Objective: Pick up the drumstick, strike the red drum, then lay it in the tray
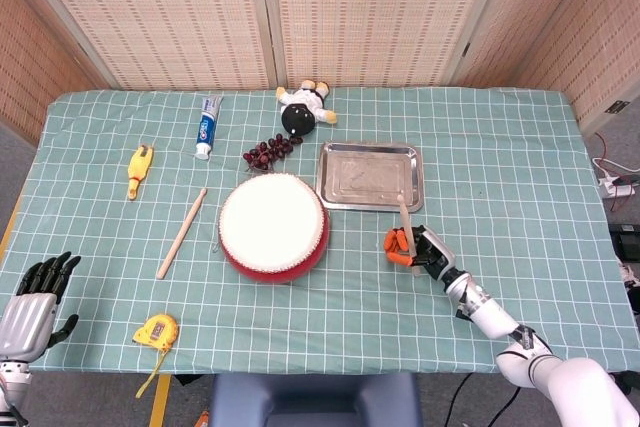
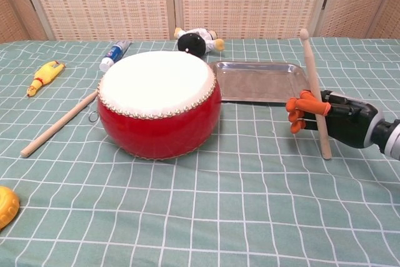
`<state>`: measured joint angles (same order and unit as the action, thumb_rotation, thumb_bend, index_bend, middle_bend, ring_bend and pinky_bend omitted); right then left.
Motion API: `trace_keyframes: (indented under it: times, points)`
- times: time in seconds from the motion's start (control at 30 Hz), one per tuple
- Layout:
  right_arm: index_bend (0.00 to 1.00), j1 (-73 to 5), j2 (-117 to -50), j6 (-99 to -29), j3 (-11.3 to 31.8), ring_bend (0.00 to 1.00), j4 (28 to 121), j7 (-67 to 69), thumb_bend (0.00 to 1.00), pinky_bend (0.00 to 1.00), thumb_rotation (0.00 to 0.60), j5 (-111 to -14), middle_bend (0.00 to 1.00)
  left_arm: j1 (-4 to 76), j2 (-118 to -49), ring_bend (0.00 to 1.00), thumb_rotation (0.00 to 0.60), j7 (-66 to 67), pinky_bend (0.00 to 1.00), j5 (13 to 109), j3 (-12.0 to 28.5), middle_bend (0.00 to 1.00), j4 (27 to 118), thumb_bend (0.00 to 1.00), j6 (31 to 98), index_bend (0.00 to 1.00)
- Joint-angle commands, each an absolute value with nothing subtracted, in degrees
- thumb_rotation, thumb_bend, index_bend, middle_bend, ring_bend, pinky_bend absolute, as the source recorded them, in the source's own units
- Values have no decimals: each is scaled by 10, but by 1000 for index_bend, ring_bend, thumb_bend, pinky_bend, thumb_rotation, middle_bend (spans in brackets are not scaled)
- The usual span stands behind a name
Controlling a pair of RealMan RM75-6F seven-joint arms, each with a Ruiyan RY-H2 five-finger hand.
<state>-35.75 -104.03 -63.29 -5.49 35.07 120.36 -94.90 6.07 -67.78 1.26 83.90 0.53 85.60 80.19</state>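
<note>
I have the drumstick (image 2: pixel 314 92) pinched in my right hand (image 2: pixel 331 117), orange-tipped fingers (image 2: pixel 304 105) curled around its lower part, the stick nearly upright with its rounded head leaning slightly toward the drum side and its butt close to the cloth; from the chest view I cannot tell whether the butt touches the table (image 1: pixel 520 147) or hangs just above it. I am between the red drum (image 1: pixel 273 226) and the table's right edge, just in front of the near right corner of the tray (image 1: pixel 368 176). My left hand (image 1: pixel 35 297) rests at the near left corner of the table, fingers apart and holding nothing. The step in hand, as I judge it, is still the pick-up. To strike well afterwards I should carry the stick leftward and let it tip over so the rounded head comes down on the white skin of the drum rather than on the studded red rim, hitting near the middle where the head is flat. The grip is low on the shaft, so a fast swing could make the stick pivot or slip between my fingers; I would keep the pinch firm and swing from the wrist and forearm together. I should also lift clear of the tray's raised lip on the way. A second stick (image 1: pixel 181 233) lies on the drum's far side from me, toward the left edge, and it needs no attention.
</note>
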Motion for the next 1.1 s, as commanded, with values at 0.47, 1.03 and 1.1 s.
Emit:
trace_keyframes:
  times: [0.47, 1.03, 1.1]
  points:
    - [1000, -353, -1050, -643, -62, 951, 357, 1162, 149, 986, 600, -951, 866, 62, -680, 0, 600, 15, 27, 838, 7, 0, 855, 269, 801, 0]
    - [1000, -356, -944, -710, -25, 1000, 492, 1038, 149, 1000, 600, -942, 993, 64, -676, 0, 600, 27, 28, 839, 10, 0, 861, 268, 805, 0]
    - [1000, -362, -924, -708, -16, 1000, 512, 955, 159, 1000, 600, -940, 993, 64, -675, 0, 600, 30, 27, 839, 10, 0, 862, 268, 804, 0]
